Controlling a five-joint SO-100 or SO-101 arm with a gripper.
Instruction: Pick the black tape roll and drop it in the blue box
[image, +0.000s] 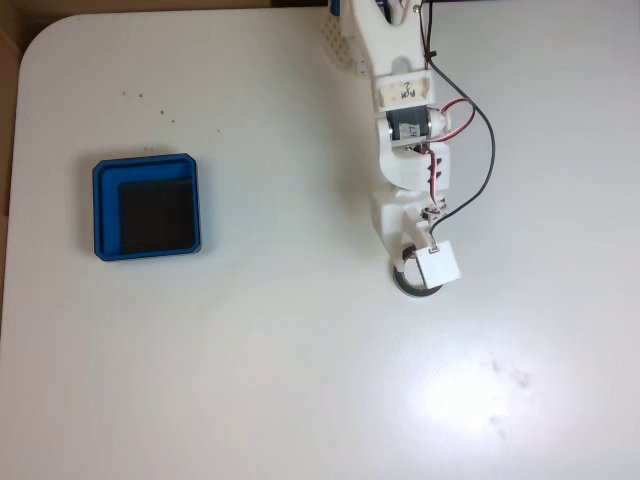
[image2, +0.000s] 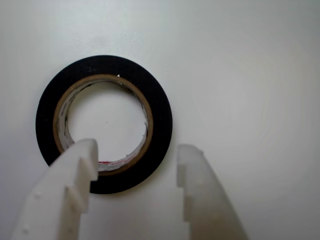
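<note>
The black tape roll (image2: 157, 107) lies flat on the white table (image: 250, 380), on the right side of the fixed view, directly under the end of the arm, so that there only part of it (image: 412, 290) shows beside the white camera block. It is well apart from the blue box (image: 146, 166), which sits on the left side of the table.

In the wrist view the gripper (image2: 136, 157) is released: the two white fingers stand apart, and nothing is held between them. The left finger (image2: 65, 195) lies over the near-left part of the ring, and the right finger (image2: 202, 195) is just outside the ring on the right. So the near-right wall of the ring is between the two fingers. I cannot tell if the fingers already touch the table.

I judge the roll to be light and stiff, with a hard card core inside and a smooth, slightly slippery black outside. It should not deform under a squeeze. A good place to hold is this wall of the ring, one finger inside the open centre and one outside. Because it is flat and low, the fingers must go down close to the table.

The blue box is shallow, with a raised rim and a black floor. Nothing is seen inside it.
</note>
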